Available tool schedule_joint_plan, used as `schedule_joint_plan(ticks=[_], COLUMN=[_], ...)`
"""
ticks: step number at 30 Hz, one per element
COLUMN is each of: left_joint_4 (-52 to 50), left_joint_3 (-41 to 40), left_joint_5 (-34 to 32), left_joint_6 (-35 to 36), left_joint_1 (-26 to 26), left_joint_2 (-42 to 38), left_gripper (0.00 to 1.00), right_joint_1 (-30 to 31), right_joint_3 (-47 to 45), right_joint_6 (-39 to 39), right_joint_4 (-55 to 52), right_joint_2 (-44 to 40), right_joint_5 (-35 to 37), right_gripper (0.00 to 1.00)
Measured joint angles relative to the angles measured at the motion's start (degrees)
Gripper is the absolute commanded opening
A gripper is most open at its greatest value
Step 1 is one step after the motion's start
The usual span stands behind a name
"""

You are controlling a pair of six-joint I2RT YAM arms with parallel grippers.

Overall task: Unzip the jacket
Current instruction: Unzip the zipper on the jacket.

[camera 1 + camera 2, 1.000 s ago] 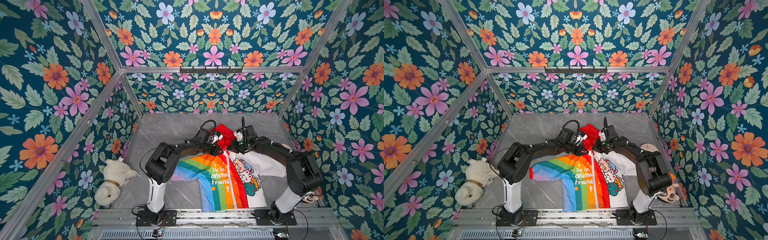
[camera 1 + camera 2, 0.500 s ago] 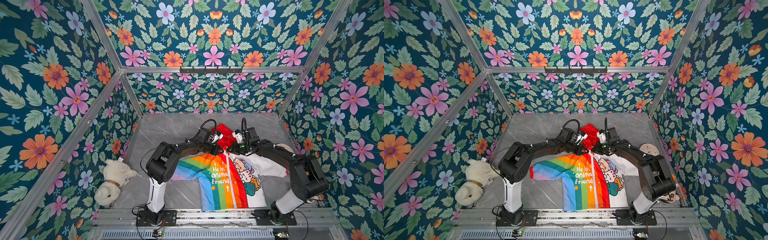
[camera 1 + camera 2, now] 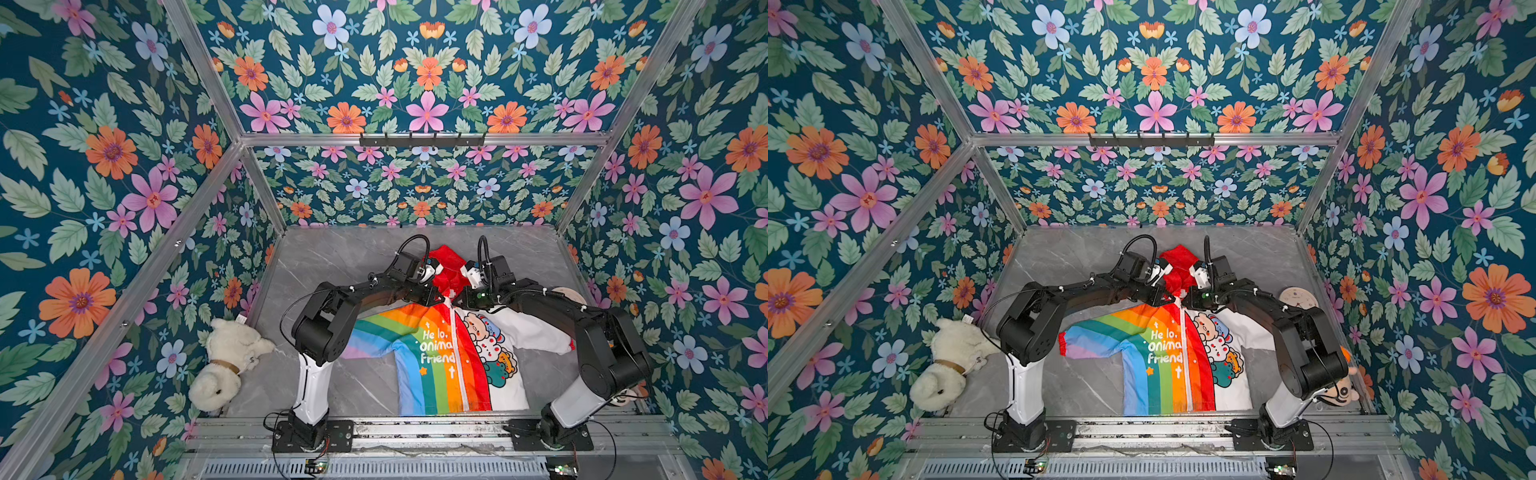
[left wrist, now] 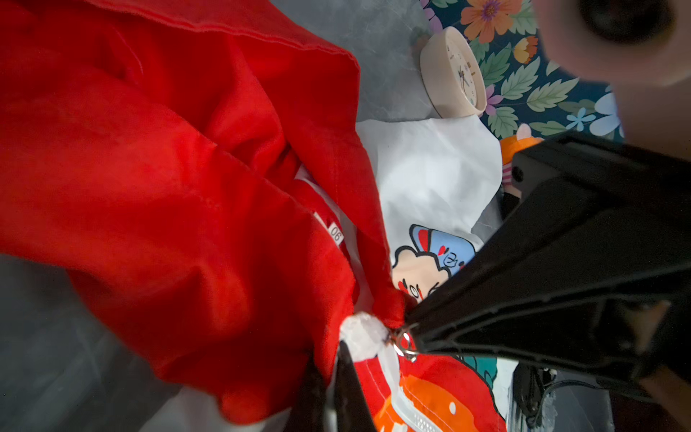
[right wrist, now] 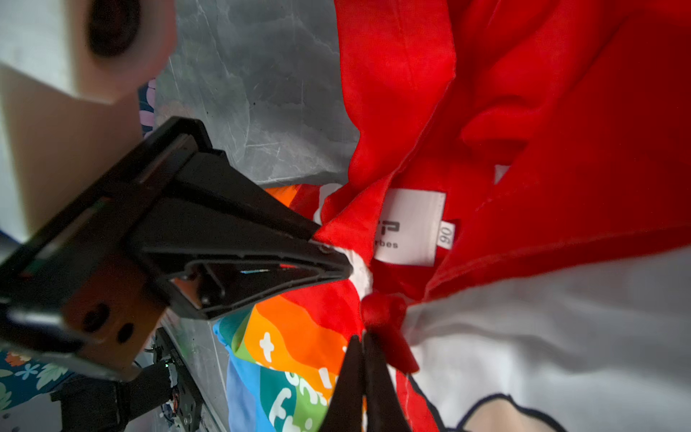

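Right end effector (image 5: 362, 338) now nearer jacket collar (image 5: 385, 310)

Rainbow-and-white jacket (image 3: 432, 374) lies flat, front up, zipper (image 3: 455, 353) closed, red hood (image 3: 446, 270) bunched.

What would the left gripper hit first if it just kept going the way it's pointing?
Probably the red hood of the jacket: the left gripper is shut on it at the zipper top. The right gripper sits close alongside; depth is unclear.
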Motion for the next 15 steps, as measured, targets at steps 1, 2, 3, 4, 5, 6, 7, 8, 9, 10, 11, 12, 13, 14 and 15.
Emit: schedule_joint_plan(ticks=[1, 2, 3, 4, 5, 6, 7, 8, 9, 10, 11, 12, 13, 14, 15], left_joint_4=[-0.02, -0.09, -0.22, -0.44, -0.74, -0.98, -1.25, -1.53, -1.73, -1.97, -2.21, -2.56, -2.91, -3.28, -3.76], left_joint_3=[0.0, 0.0, 0.0, 0.0, 0.02, 0.07, 0.2, 0.44, 0.74, 1.01, 1.31, 1.62, 1.88, 2.23, 2.56], left_joint_5=[-0.11, -0.17, -0.31, -0.33, -0.39, -0.46, -0.52, -0.63, -0.72, -0.81, -0.92, -1.03, -1.14, -1.2, -1.46], left_joint_6=[0.0, 0.0, 0.0, 0.0, 0.0, 0.0, 0.0, 0.04, 0.2, 0.26, 0.44, 0.66, 0.94, 1.07, 1.27], left_joint_1=[0.09, 0.2, 0.28, 0.39, 0.52, 0.61, 0.68, 0.72, 0.79, 0.85, 0.94, 1.03, 1.09, 1.2, 1.29], left_joint_2=[0.0, 0.0, 0.0, 0.0, 0.0, 0.0, 0.02, 0.15, 0.37, 0.57, 0.76, 0.94, 1.09, 1.22, 1.42], left_gripper=[0.0, 0.0, 0.0, 0.0, 0.0, 0.0, 0.0, 0.0, 0.0, 0.0, 0.0, 0.0, 0.0, 0.0, 0.0], right_joint_1=[0.28, 0.63, 0.9, 1.07, 1.25, 1.42, 1.6, 1.75, 1.86, 1.97, 2.08, 2.23, 2.38, 2.54, 2.69], right_joint_3=[0.28, 0.46, 0.44, 0.35, 0.28, 0.28, 0.28, 0.24, 0.15, 0.07, 0.0, -0.09, -0.15, -0.24, -0.31], right_joint_6=[-0.44, -0.83, -1.18, -1.44, -1.75, -1.95, -2.03, -2.23, -2.38, -2.43, -2.54, -2.64, -2.69, -2.78, -2.8], right_joint_4=[-0.02, 0.02, -0.39, -0.92, -1.11, -1.07, -1.03, -1.07, -1.07, -1.09, -1.09, -1.09, -1.05, -1.05, -1.07], right_joint_2=[0.59, 1.44, 2.08, 2.34, 2.43, 2.43, 2.43, 2.47, 2.49, 2.49, 2.49, 2.49, 2.49, 2.49, 2.47], right_joint_5=[0.15, 0.33, 0.5, 0.66, 0.68, 0.72, 0.74, 0.79, 0.9, 0.94, 1.07, 1.09, 1.11, 1.14, 1.14], right_gripper=[0.0, 0.0, 0.0, 0.0, 0.0, 0.0, 0.0, 0.0, 0.0, 0.0, 0.0, 0.0, 0.0, 0.0, 0.0])
